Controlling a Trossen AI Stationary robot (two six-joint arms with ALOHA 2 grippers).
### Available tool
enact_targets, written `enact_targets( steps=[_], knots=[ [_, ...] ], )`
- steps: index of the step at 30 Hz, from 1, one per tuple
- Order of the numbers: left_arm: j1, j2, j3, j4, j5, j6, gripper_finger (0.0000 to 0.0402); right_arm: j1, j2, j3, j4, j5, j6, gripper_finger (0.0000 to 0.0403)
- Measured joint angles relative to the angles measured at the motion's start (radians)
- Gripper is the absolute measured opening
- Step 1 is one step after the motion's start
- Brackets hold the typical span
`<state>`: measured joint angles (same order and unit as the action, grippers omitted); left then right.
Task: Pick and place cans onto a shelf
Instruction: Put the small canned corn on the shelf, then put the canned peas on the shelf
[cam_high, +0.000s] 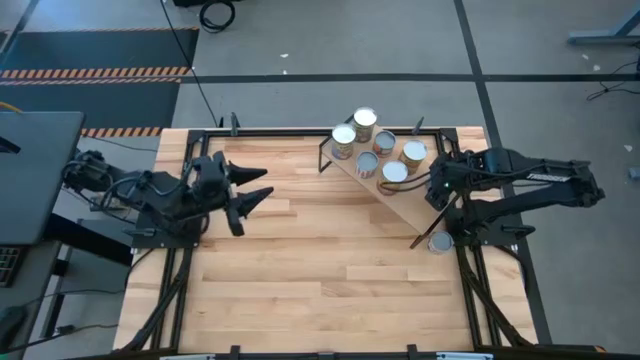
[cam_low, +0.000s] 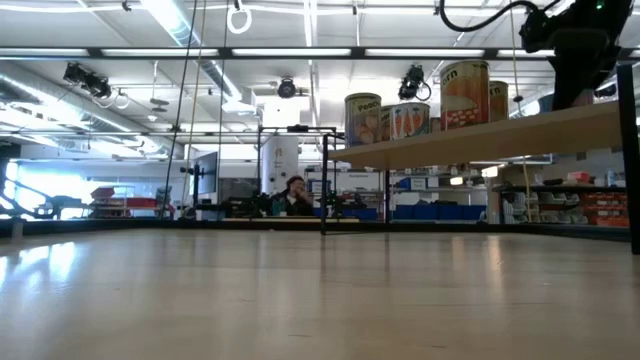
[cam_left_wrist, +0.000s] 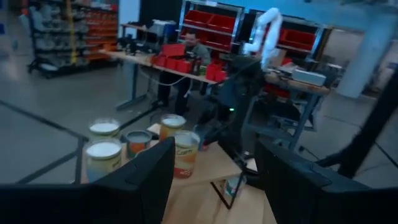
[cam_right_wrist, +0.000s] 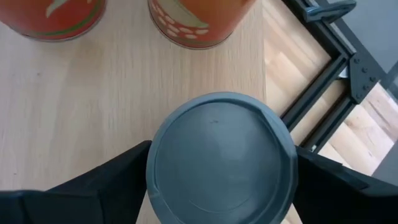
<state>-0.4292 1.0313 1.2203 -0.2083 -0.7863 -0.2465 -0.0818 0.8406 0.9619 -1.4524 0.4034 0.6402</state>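
Nearest my right wrist camera I see a round, smooth grey-lidded can (cam_right_wrist: 221, 158) standing on the pale wood-grain shelf (cam_right_wrist: 93, 106), the right gripper (cam_right_wrist: 221, 186) with dark fingers flanking it on both sides, though I cannot tell if they press it. Beyond it, five more cans (cam_high: 378, 148) cluster toward the shelf's 11 o'clock end. My left gripper (cam_high: 255, 190) waits at 9 o'clock, fingers spread, empty.

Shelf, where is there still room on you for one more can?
The shelf is crowded at its far end, where five cans huddle. The right gripper has a can there too. Bare board runs from that gripper to the near corner. One can waits on the table.
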Motion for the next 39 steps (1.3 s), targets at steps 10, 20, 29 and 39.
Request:
enact_targets(
  steps=[10, 20, 29, 39],
  knots=[
    [-0.036, 0.0, 0.01, -0.006, 0.039, 0.051, 0.0227, -0.014, 0.01, 0.079, -0.002, -0.009, -0.111, 0.034],
    [-0.035, 0.0, 0.01, -0.006, 0.021, 0.003, 0.0227, -0.014, 0.008, 0.043, -0.03, -0.04, -0.127, 0.0334],
    [-0.032, 0.0, 0.01, -0.005, 0.02, -0.036, 0.0227, -0.014, 0.008, 0.034, -0.022, -0.065, -0.109, 0.0374],
    [-0.063, -0.008, 0.01, -0.007, 0.029, 0.022, 0.0227, -0.014, 0.052, 0.227, -0.082, -0.024, -0.035, 0.0377]
  ],
)
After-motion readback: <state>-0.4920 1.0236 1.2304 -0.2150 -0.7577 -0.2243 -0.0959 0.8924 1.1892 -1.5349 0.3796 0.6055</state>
